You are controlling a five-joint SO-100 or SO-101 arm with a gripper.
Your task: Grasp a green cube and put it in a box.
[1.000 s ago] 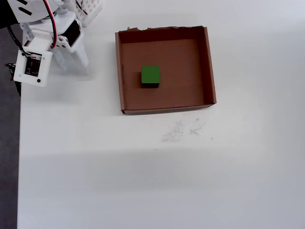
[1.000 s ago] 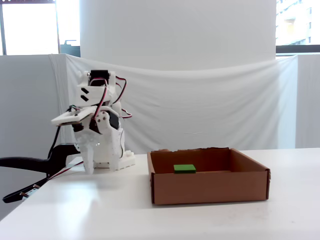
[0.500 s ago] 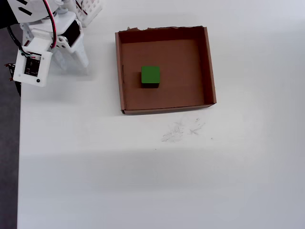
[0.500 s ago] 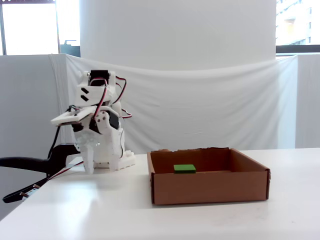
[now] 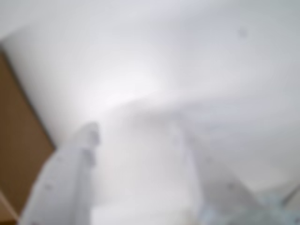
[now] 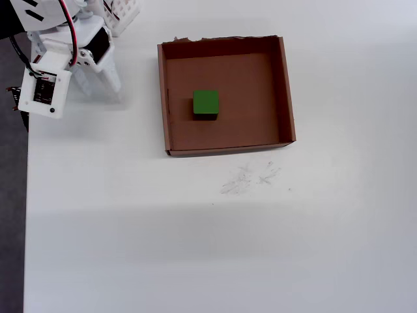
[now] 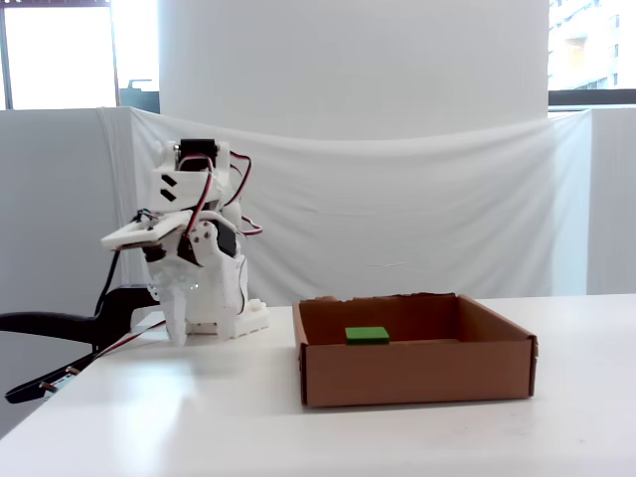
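1. The cube (image 6: 206,104) sits on the floor of the box (image 6: 285,91), a little toward its left wall in the overhead view.
2. The gripper (image 5: 136,136) points down at the table (image 6: 195,248) near its top-left corner, well apart from the box.
3. The blurred wrist view seems to show its fingers (image 5: 70,173) parted, holding nothing.

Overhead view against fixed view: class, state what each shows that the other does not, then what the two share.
Only the overhead view shows faint scuff marks on the table in front of the box, and the box's whole floor. Only the fixed view shows the draped white backdrop, the windows and how low the box walls are. Both show the green cube inside the box and the arm folded well away from it.
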